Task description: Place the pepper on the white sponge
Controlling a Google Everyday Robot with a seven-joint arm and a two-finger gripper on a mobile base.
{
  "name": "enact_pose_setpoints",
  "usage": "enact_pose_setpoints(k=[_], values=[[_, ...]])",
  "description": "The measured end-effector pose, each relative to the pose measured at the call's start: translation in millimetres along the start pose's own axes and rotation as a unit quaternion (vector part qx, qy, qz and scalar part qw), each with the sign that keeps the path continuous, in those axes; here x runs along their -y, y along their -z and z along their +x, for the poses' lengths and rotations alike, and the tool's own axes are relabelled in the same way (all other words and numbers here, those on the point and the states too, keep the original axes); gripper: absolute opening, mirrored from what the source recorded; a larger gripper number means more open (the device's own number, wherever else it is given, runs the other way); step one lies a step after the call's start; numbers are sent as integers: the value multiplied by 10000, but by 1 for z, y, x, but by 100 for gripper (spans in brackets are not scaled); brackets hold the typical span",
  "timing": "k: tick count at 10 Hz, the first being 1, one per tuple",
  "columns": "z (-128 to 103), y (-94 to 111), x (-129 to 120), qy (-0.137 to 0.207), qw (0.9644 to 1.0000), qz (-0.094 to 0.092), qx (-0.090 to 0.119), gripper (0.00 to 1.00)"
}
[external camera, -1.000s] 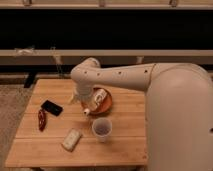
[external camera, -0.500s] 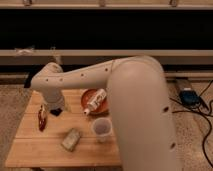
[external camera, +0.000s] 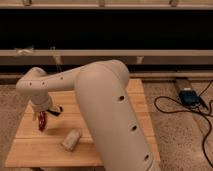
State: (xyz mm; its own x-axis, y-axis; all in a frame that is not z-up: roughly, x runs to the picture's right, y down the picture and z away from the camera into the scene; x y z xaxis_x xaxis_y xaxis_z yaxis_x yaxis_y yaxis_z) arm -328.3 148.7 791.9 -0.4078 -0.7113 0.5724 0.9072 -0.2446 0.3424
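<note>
Pepper (external camera: 42,121) is near the table's (external camera: 30,150) left edge, its length running almost straight up and down. My gripper (external camera: 47,114) is right above its upper end, open; I am not pinching it. Sponge (external camera: 71,140) lies apart, askew, nearer the front edge.

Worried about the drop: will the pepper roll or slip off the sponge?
The pepper, under the gripper left of the sponge, looks small and slim, so likely light. Rounded, it may roll; the sponge seems narrow but probably soft.
</note>
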Motion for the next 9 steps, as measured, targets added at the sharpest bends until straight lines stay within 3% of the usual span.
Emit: enact_pose_setpoints(k=[4,9], values=[[-9,-34,31,-87,9999,-115,-85,80],[14,-49,53,-3,9996,-206,-200,80]])
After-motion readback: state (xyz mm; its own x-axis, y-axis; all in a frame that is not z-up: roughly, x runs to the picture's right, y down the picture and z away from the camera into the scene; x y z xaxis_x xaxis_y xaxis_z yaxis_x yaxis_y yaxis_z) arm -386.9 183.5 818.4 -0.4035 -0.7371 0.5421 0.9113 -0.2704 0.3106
